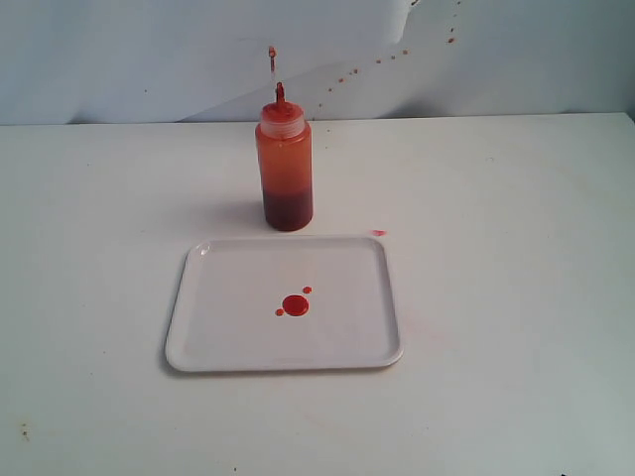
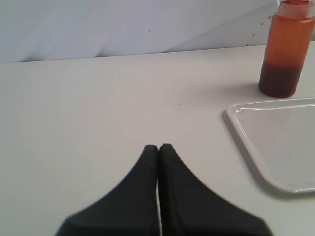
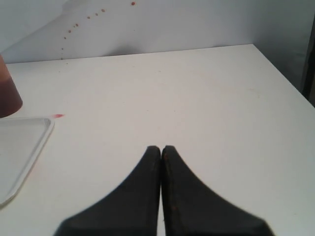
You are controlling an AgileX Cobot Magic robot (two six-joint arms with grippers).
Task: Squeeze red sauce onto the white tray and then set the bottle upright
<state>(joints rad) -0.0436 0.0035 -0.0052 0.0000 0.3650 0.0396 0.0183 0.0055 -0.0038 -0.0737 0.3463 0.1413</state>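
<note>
The orange-red squeeze bottle (image 1: 286, 164) stands upright on the table just behind the white tray (image 1: 228, 337), nozzle up and a thin red sauce streak on the backdrop showing above it. A round blob of red sauce (image 1: 295, 305) with two tiny drops lies near the tray's middle. In the left wrist view the bottle (image 2: 286, 49) and a tray corner (image 2: 256, 142) lie ahead of my left gripper (image 2: 158, 147), which is shut and empty. My right gripper (image 3: 161, 148) is shut too, with the tray's edge (image 3: 29, 147) and the bottle's base (image 3: 7, 98) off to its side. Neither gripper shows in the exterior view.
A small red smear (image 1: 378, 233) marks the table just off the tray's far right corner. Red specks dot the grey backdrop (image 1: 397, 55) behind the table. The table's right edge (image 3: 283, 73) shows in the right wrist view.
</note>
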